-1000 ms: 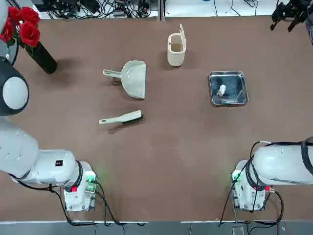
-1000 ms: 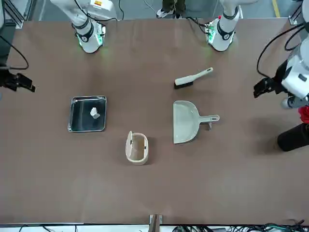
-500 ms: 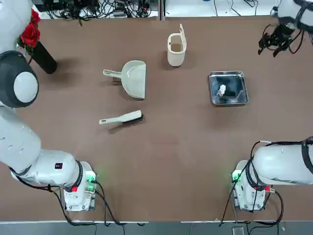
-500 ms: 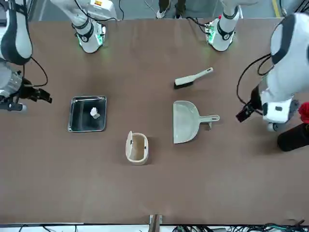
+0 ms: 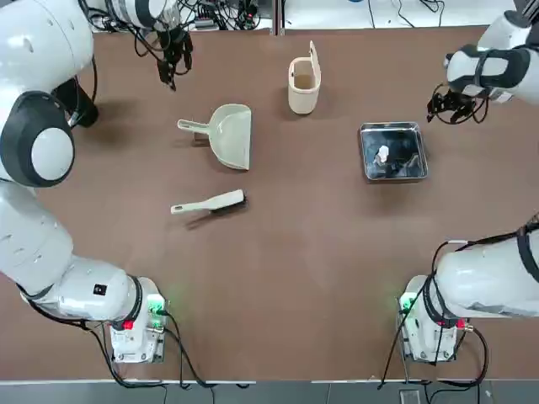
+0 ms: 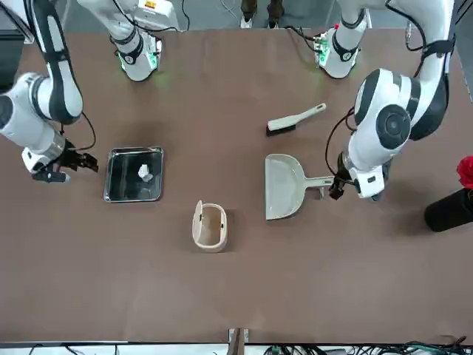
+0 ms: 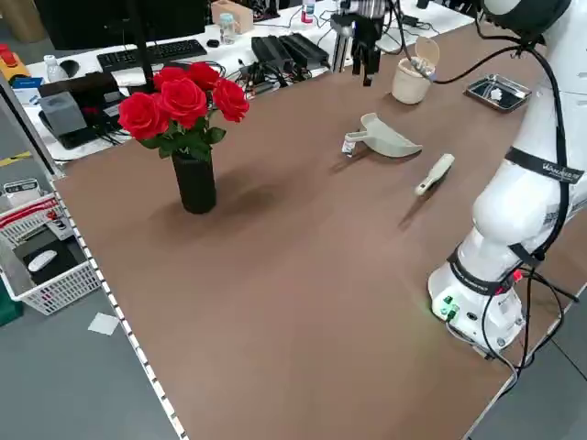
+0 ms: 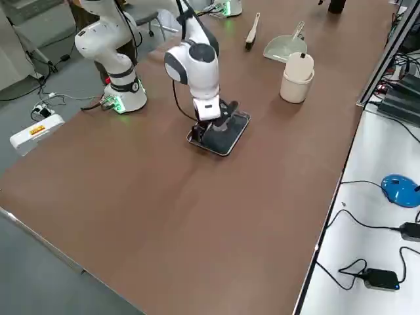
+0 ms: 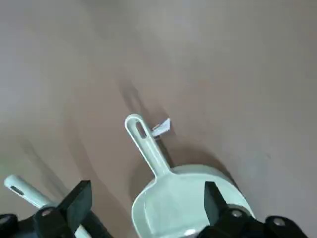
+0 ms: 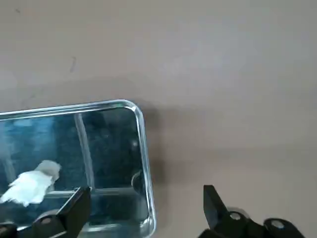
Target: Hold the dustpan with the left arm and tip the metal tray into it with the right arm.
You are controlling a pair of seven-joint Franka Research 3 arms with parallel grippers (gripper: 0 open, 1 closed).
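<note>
Hovering of Two Open Grippers Near Dustpan and Metal Tray

The left gripper (image 9: 148, 208), its fingers spread and empty, hangs above the table (image 5: 278, 252) near the handle end of the dustpan (image 5: 229, 136), not touching it. The dustpan lies flat, just beyond the hand brush (image 5: 208, 203). The right gripper (image 10: 148, 210), likewise released and empty, is poised near the outer side of the metal tray (image 5: 393, 151), which rests on the table holding a crumpled white piece (image 5: 382, 154).
</note>
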